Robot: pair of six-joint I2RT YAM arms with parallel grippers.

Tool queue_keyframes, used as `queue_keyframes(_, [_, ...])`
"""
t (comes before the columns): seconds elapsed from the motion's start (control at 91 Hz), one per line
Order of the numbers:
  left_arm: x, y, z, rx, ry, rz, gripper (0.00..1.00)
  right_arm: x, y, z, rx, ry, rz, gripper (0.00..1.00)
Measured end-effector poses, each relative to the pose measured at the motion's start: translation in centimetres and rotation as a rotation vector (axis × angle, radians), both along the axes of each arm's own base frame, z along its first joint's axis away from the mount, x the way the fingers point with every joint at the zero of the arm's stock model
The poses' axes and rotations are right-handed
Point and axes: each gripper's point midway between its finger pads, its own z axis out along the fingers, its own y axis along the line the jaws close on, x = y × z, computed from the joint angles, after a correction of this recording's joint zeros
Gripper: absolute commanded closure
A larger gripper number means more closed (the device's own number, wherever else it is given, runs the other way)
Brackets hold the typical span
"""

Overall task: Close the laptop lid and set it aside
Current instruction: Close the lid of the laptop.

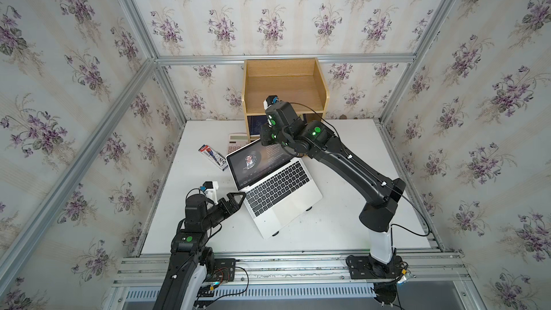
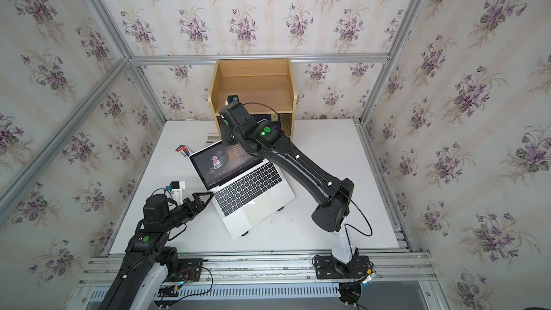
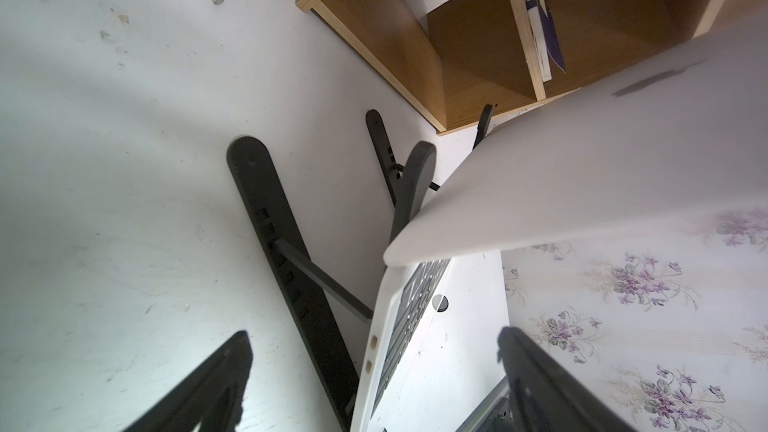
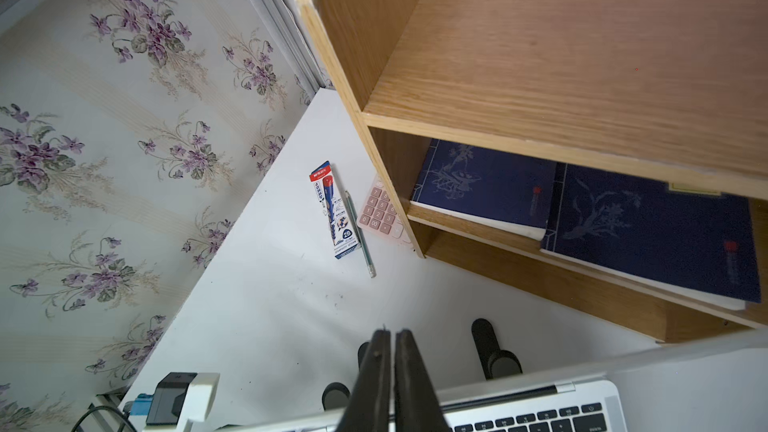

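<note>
Right gripper (image 4: pixel 392 332) pressed together, left gripper (image 1: pixel 238 199) spread wide; the slim silver-white laptop (image 1: pixel 283 201), black-keyed, stands open, its black-bezelled lid (image 1: pixel 256 162) showing a lit screen.

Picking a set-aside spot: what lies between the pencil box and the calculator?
A pencil lies between pencil box and calculator, seen in the right wrist view.

Right arm (image 1: pixel 343 156) blocks far corner of laptop lid (image 1: pixel 256 161) in both top views; calculator (image 1: pixel 235 141) behind lid mostly occluded; screen text illegible.
</note>
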Motion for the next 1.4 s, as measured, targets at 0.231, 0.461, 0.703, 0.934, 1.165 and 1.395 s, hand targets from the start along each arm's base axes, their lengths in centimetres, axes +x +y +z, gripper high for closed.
queue_keyframes(0.231, [-0.2, -0.2, 0.2, -0.003, -0.012, -0.011, 0.06, 0.3, 0.3, -0.2, -0.052, -0.031, -0.009, 0.84])
queue_keyframes(0.461, [-0.3, -0.2, 0.4, -0.005, -0.022, -0.014, 0.06, 0.4, -0.4, -0.6, -0.115, -0.052, -0.021, 0.83])
queue_keyframes(0.703, [-0.4, -0.2, 0.6, -0.005, -0.021, -0.014, 0.06, 0.4, -1.1, -0.8, -0.16, -0.062, -0.024, 0.84])
queue_keyframes(0.934, [-0.6, 0.0, 0.9, 0.008, -0.028, -0.004, 0.06, -0.1, -1.2, -0.9, -0.179, -0.057, -0.018, 0.84])
queue_keyframes(1.165, [-0.5, 0.8, 0.6, 0.042, -0.01, 0.044, 0.06, -0.8, -1.9, -0.8, -0.216, -0.057, -0.003, 0.83])
queue_keyframes(1.395, [-0.5, 1.8, 0.6, 0.079, -0.002, 0.096, 0.06, -1.1, -2.3, -0.9, -0.238, -0.059, -0.006, 0.83])
